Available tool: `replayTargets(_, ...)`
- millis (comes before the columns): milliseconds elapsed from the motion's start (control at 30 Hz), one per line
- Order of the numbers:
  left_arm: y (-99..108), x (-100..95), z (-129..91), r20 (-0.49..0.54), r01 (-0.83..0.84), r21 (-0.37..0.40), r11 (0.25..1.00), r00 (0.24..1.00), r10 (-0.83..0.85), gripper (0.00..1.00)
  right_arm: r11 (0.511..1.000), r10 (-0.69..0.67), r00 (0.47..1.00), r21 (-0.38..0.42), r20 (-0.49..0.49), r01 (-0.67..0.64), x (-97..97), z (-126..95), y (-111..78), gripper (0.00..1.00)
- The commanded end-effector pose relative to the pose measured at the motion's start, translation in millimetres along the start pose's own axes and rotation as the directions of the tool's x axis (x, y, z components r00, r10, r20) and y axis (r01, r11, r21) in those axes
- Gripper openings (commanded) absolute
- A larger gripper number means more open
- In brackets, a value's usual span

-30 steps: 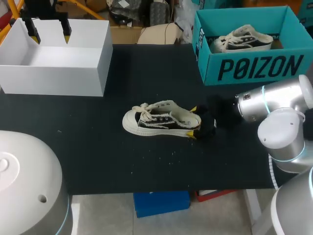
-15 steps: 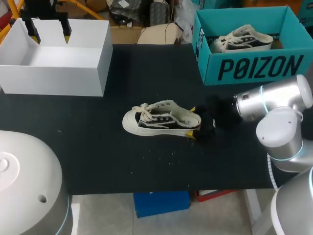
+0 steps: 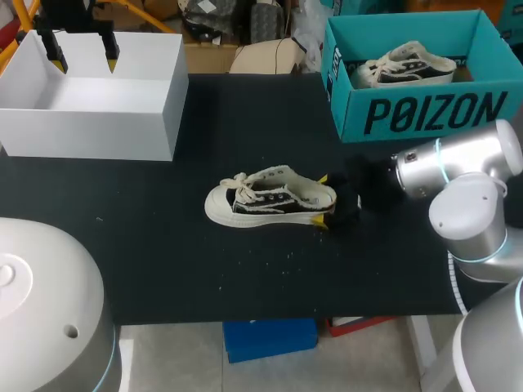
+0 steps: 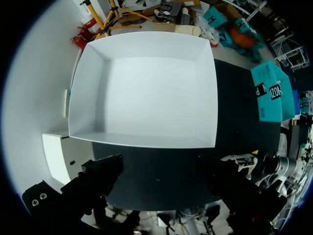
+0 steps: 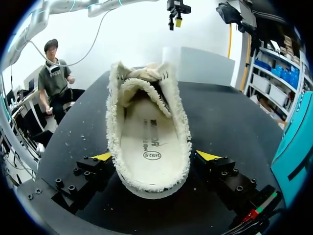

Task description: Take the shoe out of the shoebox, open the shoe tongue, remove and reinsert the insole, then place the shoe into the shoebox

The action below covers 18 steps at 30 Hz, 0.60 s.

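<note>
- On the black table [image 3: 163,245], near its middle, the shoe [image 3: 270,198] lies on its sole, toe toward the robot's left and heel toward its right.
- The right gripper [image 3: 323,199] comes in low from the right. Its two fingers are spread wide and set against either side of the heel, so it holds the shoe.
- From the right wrist view the shoe [image 5: 149,142] runs straight ahead of the right gripper [image 5: 154,156]. The fleecy collar gapes open, the pale insole [image 5: 151,139] lies flat inside, and the tongue [image 5: 139,88] is bunched toward the toe.
- The teal shoebox [image 3: 425,110] stands at the table's far right, well apart from the shoe, with a second shoe [image 3: 404,65] lying in it.
- A white box [image 3: 90,122] sits at the far left, nowhere near the right arm.
- The left gripper [image 3: 82,55] hangs above that white box [image 4: 146,88]. In its own view the left gripper [image 4: 166,166] has its fingers wide apart, with nothing between them.
- Compared with a second ago, the right arm's elbow has shifted a little toward the table's far edge. The right gripper and the shoe's heel have edged slightly toward the far side.
- Both boxes, the second shoe and the left gripper are where they were.
</note>
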State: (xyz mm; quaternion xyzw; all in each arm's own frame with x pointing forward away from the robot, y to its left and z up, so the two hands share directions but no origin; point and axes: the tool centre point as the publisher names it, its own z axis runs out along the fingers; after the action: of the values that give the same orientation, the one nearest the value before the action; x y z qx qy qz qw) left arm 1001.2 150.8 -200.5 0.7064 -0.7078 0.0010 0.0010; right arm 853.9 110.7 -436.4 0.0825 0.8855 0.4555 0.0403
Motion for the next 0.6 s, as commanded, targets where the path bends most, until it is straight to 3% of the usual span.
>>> replayTargets(33, 0.3, 0.4, -0.3, 0.001, 0.001, -0.001, 1.0, 1.0, -0.001, 1.0, 1.0, 0.002, 1.0, 0.002, -0.016, -0.002, -1.9, 2.4, 1.1, 1.0)
replayTargets(600, 0.3, 0.4, -0.3, 0.001, 0.001, -0.001, 1.0, 1.0, -0.001, 1.0, 1.0, 0.006, 0.999, -0.028, -0.051, -0.007, 5.5, 6.7, -1.7, 1.0)
